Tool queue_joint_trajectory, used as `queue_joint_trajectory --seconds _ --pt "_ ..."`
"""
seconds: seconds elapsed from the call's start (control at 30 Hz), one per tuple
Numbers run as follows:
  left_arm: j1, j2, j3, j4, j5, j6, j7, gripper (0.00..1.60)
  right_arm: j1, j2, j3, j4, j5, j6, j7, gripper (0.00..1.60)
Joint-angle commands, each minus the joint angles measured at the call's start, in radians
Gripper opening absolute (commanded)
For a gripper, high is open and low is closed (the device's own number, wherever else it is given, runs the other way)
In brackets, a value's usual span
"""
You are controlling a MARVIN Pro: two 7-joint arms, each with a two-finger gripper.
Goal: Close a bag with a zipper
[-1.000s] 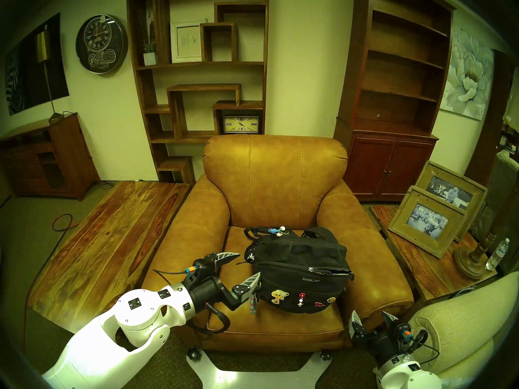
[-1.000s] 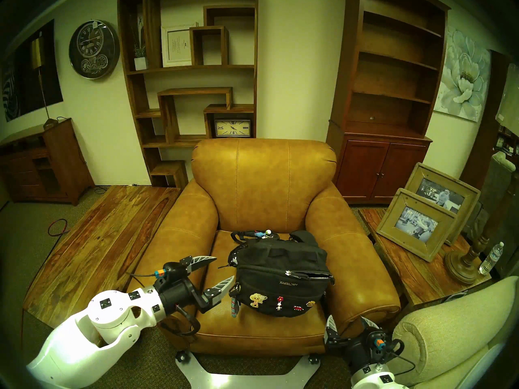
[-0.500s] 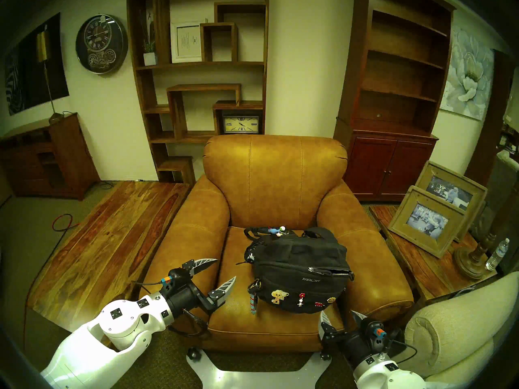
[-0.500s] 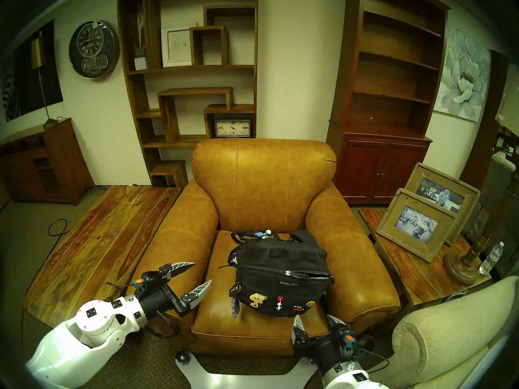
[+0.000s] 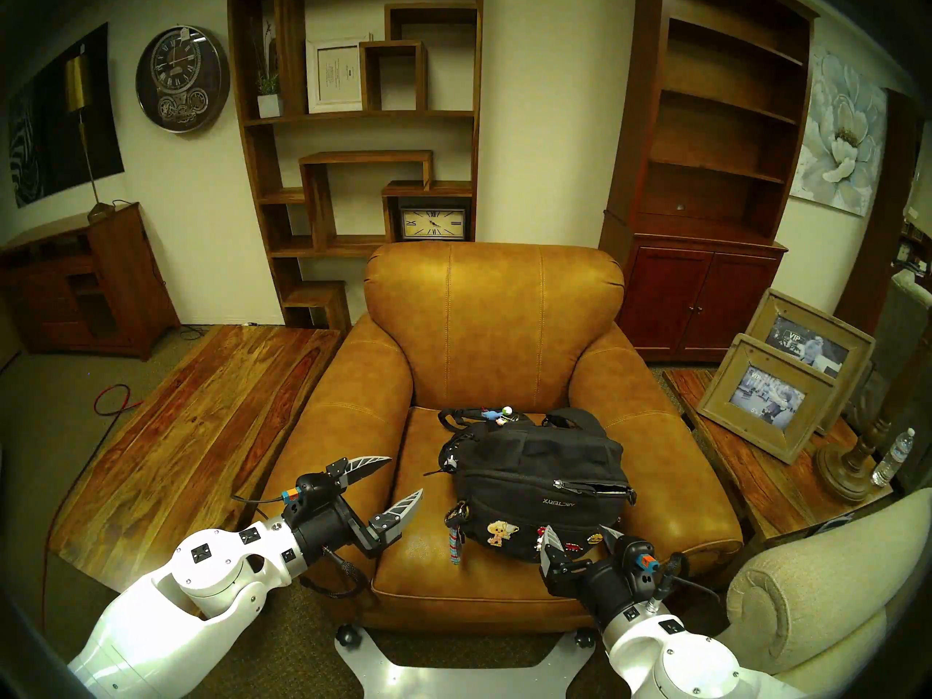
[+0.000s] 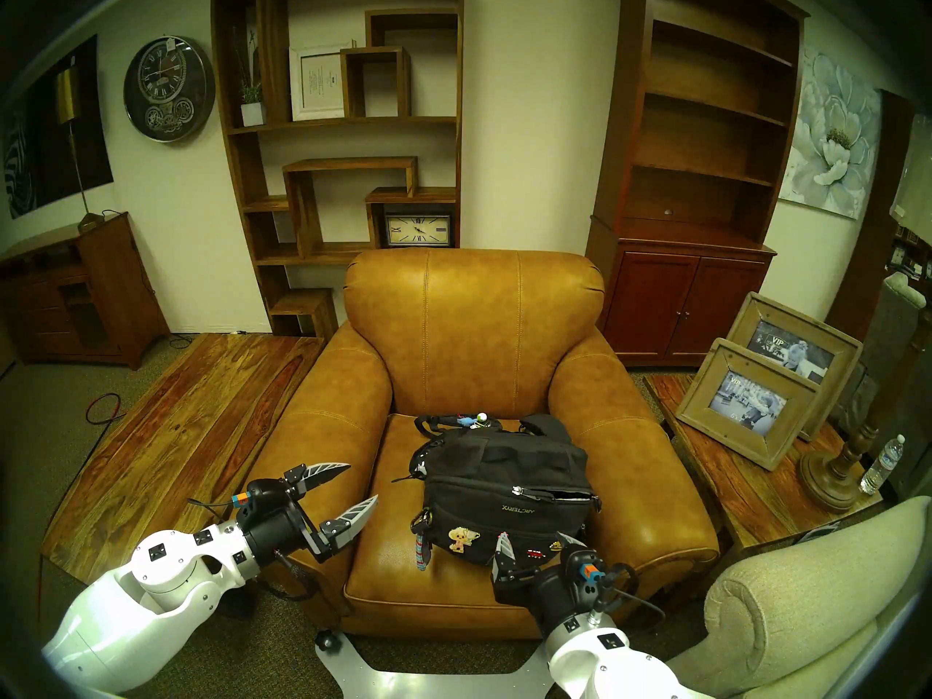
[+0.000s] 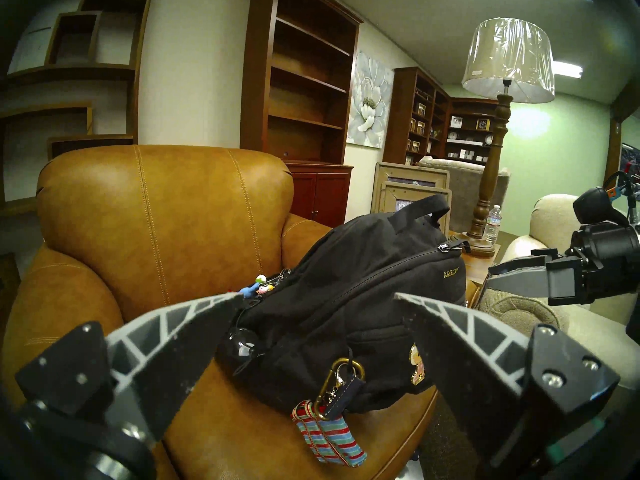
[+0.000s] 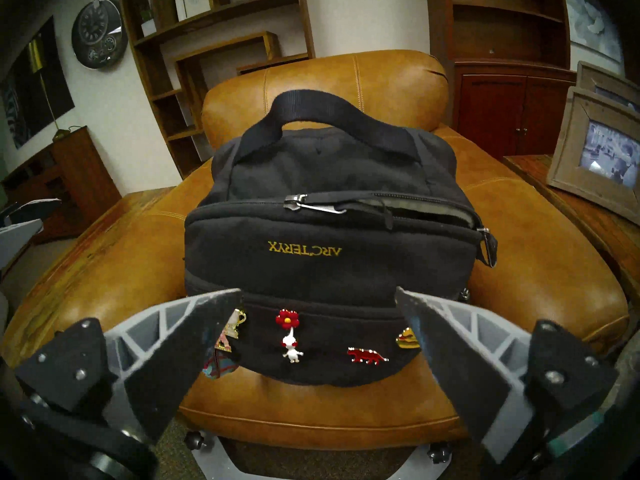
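The black bag lies on the armchair seat, with pins on its near face and a striped keychain hanging at its left end. The zipper along the top has its slider near the middle. It is closed left of the slider and gapes open to the right. My left gripper is open and empty, a short way left of the bag's left end. My right gripper is open and empty, just in front of the pinned face.
The bag sits on a tan leather armchair between its padded arms. A side table at the right holds picture frames, a lamp base and a water bottle. A beige sofa arm is close to my right arm. A low wooden table stands at the left.
My left gripper has drawn back leftward from the bag's left end, then held still. My right gripper has moved left, up to the bag's front. The bag has not moved.
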Motion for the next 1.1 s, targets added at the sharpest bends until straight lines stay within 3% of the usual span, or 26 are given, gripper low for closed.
queue_joint_trajectory --seconds 0.0,0.1,0.4,0.43,0.7,1.07 --pt "-0.006 -0.003 -0.008 -0.007 -0.014 -0.012 -0.011 1.6 0.103 -0.103 -0.006 0.017 -0.075 0.052 -0.024 1.6" --pt "-0.007 -0.003 -0.008 -0.004 -0.017 -0.014 -0.017 1.6 0.141 -0.143 -0.019 0.043 -0.131 0.098 -0.044 1.6" --pt "-0.008 -0.004 -0.01 -0.001 -0.023 -0.017 -0.026 1.6 0.243 -0.213 -0.058 0.11 -0.169 0.139 -0.087 1.6" --pt "-0.008 -0.004 -0.01 -0.001 -0.023 -0.017 -0.027 1.6 0.228 -0.224 -0.048 0.102 -0.184 0.136 -0.078 1.6" --pt "-0.007 -0.006 -0.011 0.0 -0.024 -0.02 -0.031 1.6 0.224 -0.205 -0.074 0.086 -0.2 0.144 -0.12 1.6" --pt "-0.007 -0.01 -0.014 0.001 -0.022 -0.019 -0.035 1.6 0.191 -0.101 -0.115 0.03 -0.135 0.122 -0.195 1.6"
